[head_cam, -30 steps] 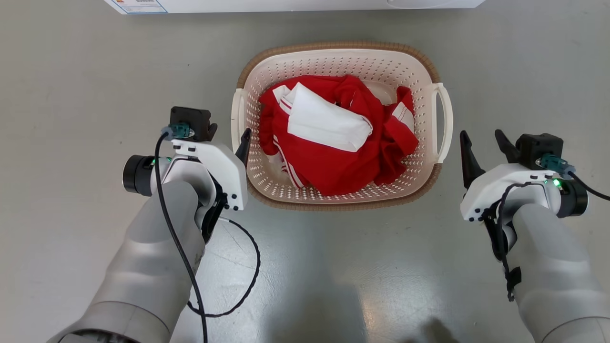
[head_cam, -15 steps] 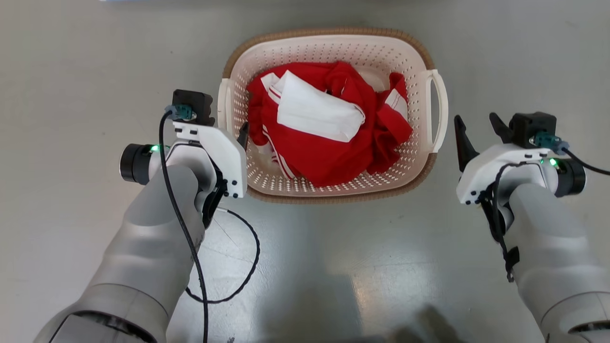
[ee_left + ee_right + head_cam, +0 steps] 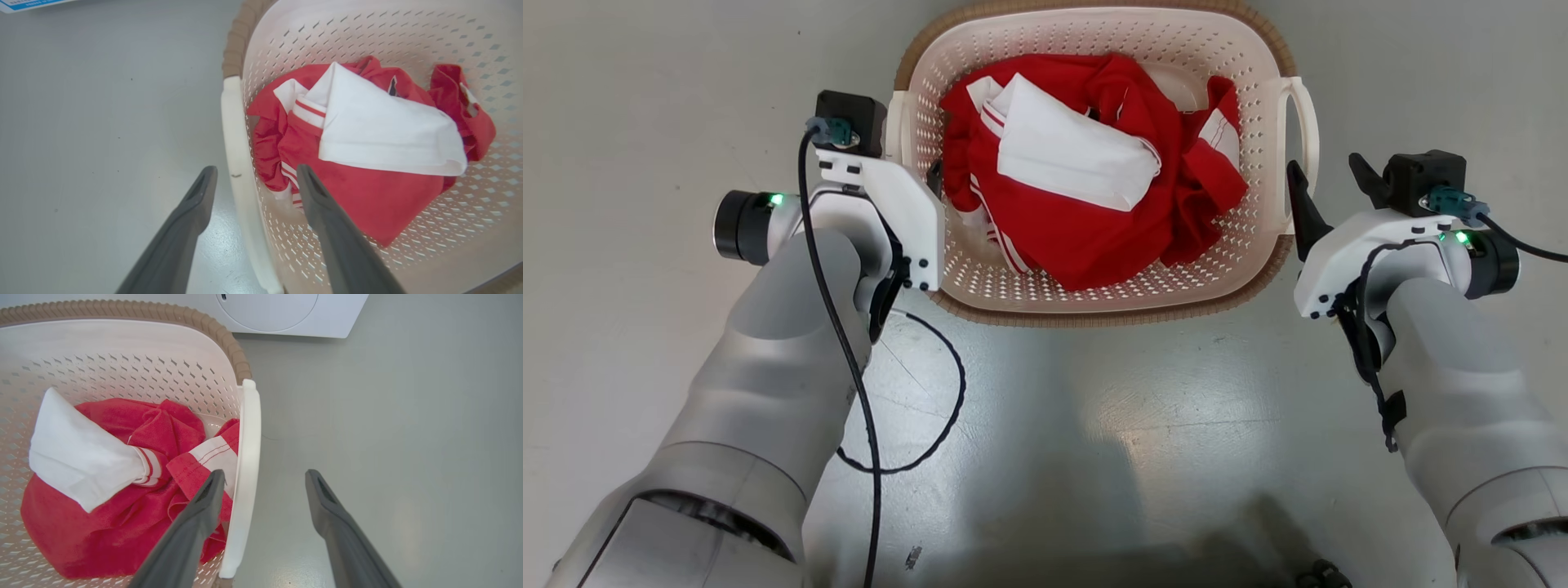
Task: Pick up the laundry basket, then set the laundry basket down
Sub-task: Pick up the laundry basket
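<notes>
Cream perforated plastic laundry basket (image 3: 1094, 314), brown woven rim, red-white clothes (image 3: 1094, 237) inside. L gripper (image 3: 255, 171), R gripper (image 3: 265, 473): jaws spread, each astride a white loop handle (image 3: 233, 134).

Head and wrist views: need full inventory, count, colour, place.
laundry basket: 1, cream with brown rim, on the floor ahead
handles: 2, white, on the basket's sides
red clothing: 1 heap, red with white stripes, inside the basket
white cloth: 1, white, on top of the red clothing
washing machine: 1, white, beyond the basket
floor: grey, glossy
cable: 1, black, looping off the left arm
left end effector: 1, dark fingers, open, straddling the left handle
right end effector: 1, dark fingers, open, straddling the right handle
</notes>
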`<state>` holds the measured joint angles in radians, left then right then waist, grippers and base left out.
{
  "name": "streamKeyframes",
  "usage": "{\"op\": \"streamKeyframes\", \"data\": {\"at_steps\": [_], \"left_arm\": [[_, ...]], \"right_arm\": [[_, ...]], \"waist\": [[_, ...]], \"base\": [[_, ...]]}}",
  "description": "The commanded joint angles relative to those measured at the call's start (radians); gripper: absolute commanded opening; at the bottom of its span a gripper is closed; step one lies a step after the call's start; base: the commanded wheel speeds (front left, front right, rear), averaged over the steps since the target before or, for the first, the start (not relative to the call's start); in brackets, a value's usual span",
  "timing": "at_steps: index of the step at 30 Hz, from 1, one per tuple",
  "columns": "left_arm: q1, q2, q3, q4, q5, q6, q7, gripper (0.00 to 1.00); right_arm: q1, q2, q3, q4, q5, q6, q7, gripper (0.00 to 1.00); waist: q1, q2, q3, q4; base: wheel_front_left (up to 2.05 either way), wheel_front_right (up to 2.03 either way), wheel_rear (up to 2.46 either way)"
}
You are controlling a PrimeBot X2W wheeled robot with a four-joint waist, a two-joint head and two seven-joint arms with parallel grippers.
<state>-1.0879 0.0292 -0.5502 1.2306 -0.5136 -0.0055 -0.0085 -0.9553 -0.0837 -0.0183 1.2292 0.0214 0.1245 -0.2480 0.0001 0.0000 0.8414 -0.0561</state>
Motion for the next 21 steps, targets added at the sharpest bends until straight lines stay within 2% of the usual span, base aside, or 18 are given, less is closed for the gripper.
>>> {"op": "streamKeyframes", "data": {"at_steps": [1, 14, 21], "left_arm": [[-0.009, 0.021, 0.010, -0.007, -0.013, 0.009, 0.002, 1.00], [-0.038, 0.021, -0.045, 0.000, -0.052, 0.033, 0.042, 1.00], [-0.055, 0.021, -0.077, -0.006, -0.073, 0.047, 0.062, 1.00]], "right_arm": [[0.014, 0.017, 0.020, -0.001, 0.007, 0.006, -0.014, 1.00], [-0.031, 0.020, 0.060, 0.039, 0.050, 0.006, 0.000, 1.00], [-0.069, 0.021, 0.084, 0.052, 0.074, 0.006, 0.072, 1.00]], "waist": [[0.0000, 0.0000, 0.004, 0.000], [0.0000, 0.0000, 0.037, 0.006], [0.0000, 0.0000, 0.057, 0.002]], "base": [[0.00, 0.00, 0.00], [0.00, 0.00, 0.00], [0.00, 0.00, 0.00]]}}
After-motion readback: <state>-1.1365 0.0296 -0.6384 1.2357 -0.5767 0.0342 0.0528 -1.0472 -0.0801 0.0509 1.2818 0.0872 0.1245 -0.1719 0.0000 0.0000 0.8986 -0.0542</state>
